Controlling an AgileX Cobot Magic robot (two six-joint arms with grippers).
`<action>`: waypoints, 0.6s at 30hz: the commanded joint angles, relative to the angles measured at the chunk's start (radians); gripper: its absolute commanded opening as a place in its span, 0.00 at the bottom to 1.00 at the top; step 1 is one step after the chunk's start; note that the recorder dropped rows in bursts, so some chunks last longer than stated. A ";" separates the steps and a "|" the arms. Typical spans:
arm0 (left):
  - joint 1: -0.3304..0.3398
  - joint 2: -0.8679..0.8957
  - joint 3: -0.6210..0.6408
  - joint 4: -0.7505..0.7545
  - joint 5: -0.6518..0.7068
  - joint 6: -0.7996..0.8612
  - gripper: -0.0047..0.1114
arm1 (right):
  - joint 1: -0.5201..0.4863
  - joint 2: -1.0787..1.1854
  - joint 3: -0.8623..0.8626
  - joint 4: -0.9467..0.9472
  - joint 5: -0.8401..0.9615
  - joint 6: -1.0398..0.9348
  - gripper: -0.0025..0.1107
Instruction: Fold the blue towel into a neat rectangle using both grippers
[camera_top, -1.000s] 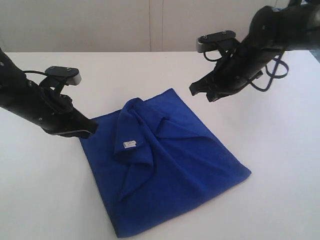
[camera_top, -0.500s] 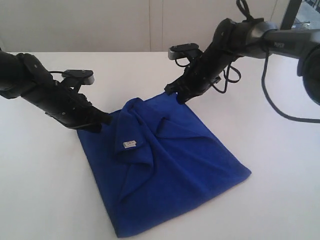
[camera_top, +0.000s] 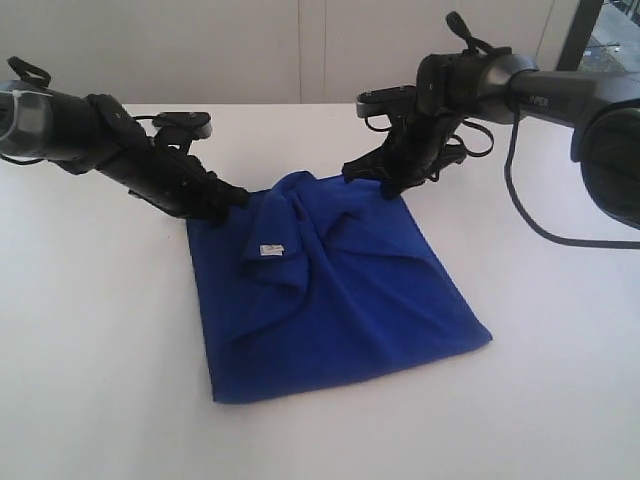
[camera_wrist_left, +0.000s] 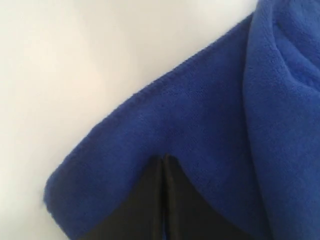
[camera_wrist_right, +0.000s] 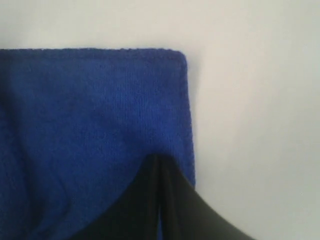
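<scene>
Lying on the white table (camera_top: 90, 370) is the blue towel (camera_top: 350, 300) — it is spread out mostly flat, with a bumpy, folded-over heap of cloth running down its middle. A small white label (camera_top: 272, 249) sits on that heap.

The left gripper (camera_top: 240, 197) is down at the towel's far corner on the left side. Its two black jaws are pressed tight together, and they pinch the cloth just inside the edge. Seen close up, the blue towel (camera_wrist_left: 210, 110) bunches around the tips of the left gripper (camera_wrist_left: 164, 162), and a thick fold lies just beside them.

The right gripper (camera_top: 352, 172) is at the other far corner, on the right side. Its jaws are squeezed together too, pinching the towel near its side edge. Past the tips of the right gripper (camera_wrist_right: 159, 161), the square corner of the blue towel (camera_wrist_right: 90, 110) lies on the table.

The towel's far edge runs between the two grippers — the near edge lies flat, well apart from both.
</scene>
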 joint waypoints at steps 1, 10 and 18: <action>0.003 0.048 -0.079 0.009 0.012 0.004 0.04 | -0.016 0.019 0.012 -0.126 0.023 0.110 0.02; 0.003 0.058 -0.188 0.009 0.141 0.036 0.04 | -0.017 0.013 0.012 -0.167 0.026 0.188 0.02; 0.043 -0.041 -0.210 0.016 0.295 -0.120 0.04 | -0.015 -0.109 0.022 -0.119 0.072 0.178 0.02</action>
